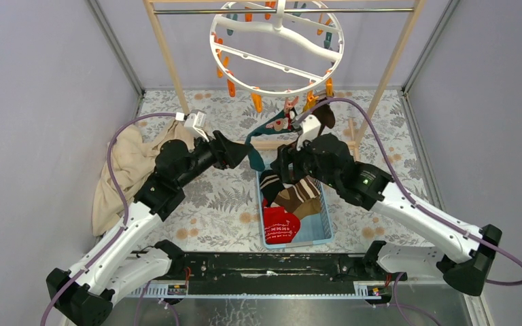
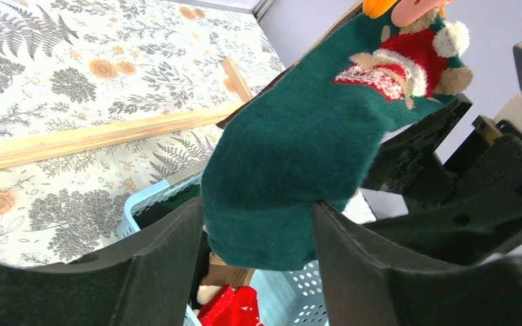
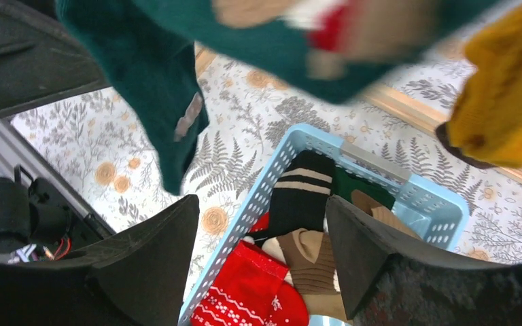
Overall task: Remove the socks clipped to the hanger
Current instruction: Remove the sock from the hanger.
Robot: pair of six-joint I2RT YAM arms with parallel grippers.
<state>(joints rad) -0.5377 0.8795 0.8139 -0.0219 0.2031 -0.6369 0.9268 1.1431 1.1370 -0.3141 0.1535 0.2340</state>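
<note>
A dark green sock (image 2: 292, 149) with a red and white figure on it hangs from a pink clip (image 2: 379, 5) at the near edge of the hanger (image 1: 280, 24), which hangs at the far centre from the rail of a wooden rack (image 1: 166, 54). Just right of it hangs a mustard sock (image 3: 496, 102). The left end effector (image 2: 257, 207) has its jaws wide apart, and the green sock's lower end hangs between them, unclamped. The right end effector (image 3: 262, 204) is just right of that sock, jaws spread wide with nothing in them. Below, on the floral counter (image 1: 211, 204), a light blue basket (image 3: 418, 197) holds a black-and-white striped sock (image 3: 302, 190), a brown sock (image 3: 312, 261) and a red patterned sock (image 3: 245, 292). A beige cloth (image 1: 119, 170) lies at the left.
</note>
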